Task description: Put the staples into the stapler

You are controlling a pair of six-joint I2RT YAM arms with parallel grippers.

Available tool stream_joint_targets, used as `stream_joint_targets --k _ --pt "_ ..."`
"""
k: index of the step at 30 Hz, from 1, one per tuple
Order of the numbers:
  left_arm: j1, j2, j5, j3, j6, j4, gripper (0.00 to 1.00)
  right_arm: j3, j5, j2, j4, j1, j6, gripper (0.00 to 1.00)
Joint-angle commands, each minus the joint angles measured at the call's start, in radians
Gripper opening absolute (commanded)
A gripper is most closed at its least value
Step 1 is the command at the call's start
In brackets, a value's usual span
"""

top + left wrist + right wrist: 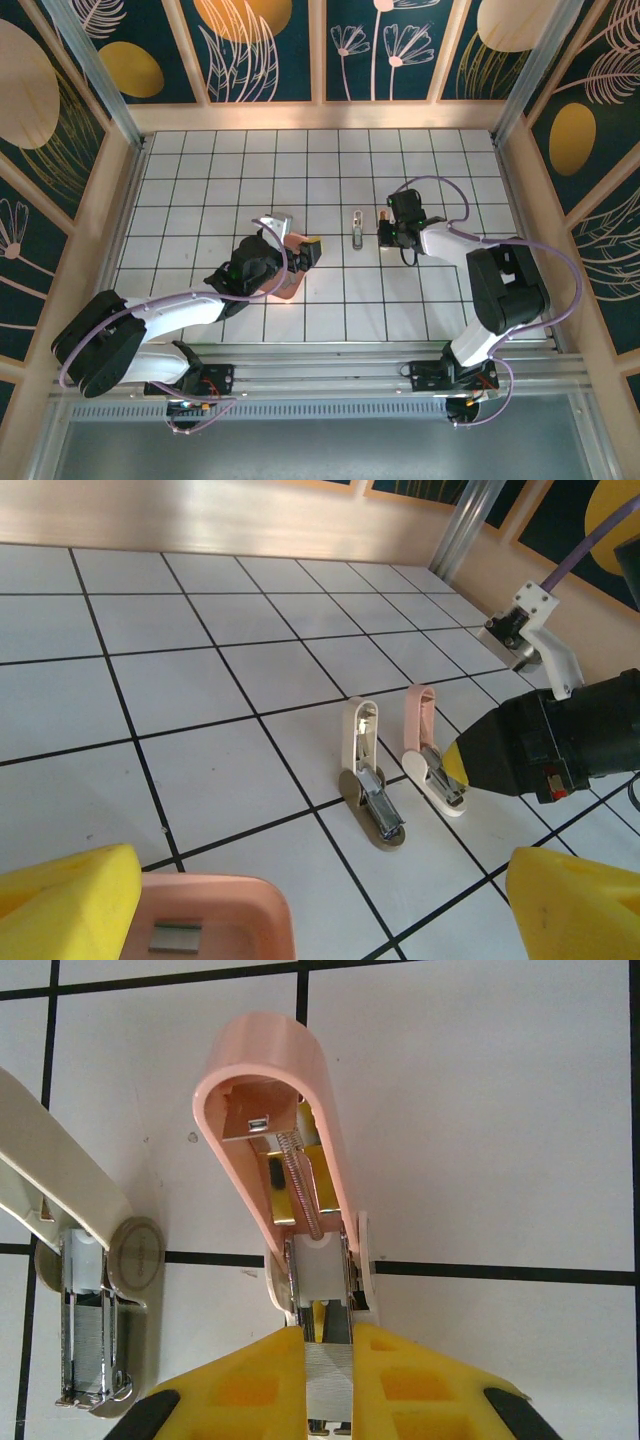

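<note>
The right pincer [328, 1352] is pressed together on a short grey metal strip of staples [328, 1390]. In the right wrist view, it holds the strip at the bottom centre of the frame, right over the metal channel of an open pink plastic stapler [300, 1150]. The stapler's lid is swung up, baring its spring. At the left edge of that view lies an open cream plastic stapler [95, 1290] with a row of staples already in its channel.

In the overhead view both staplers sit just right of centre on the white tiled table [200, 180], the cream one to the left of the pink one.

The left pincer [320, 908] is spread wide, with its yellow fingers [65, 900] in the bottom corners of the left wrist view. Low between them, nearer the left one, is a pink rectangular tray [235, 905] holding a second grey strip [175, 937].
</note>
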Motion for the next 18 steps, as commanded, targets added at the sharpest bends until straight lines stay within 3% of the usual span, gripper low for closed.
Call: stream_joint_targets --k 1,18 --pt "0.004 0.003 0.016 0.023 0.010 0.004 0.94 0.021 0.013 0.019 -0.025 0.007 -0.009 0.16" --pt "0.003 0.002 0.016 0.020 0.012 0.003 0.94 0.030 0.014 0.042 -0.059 0.011 -0.023 0.16"
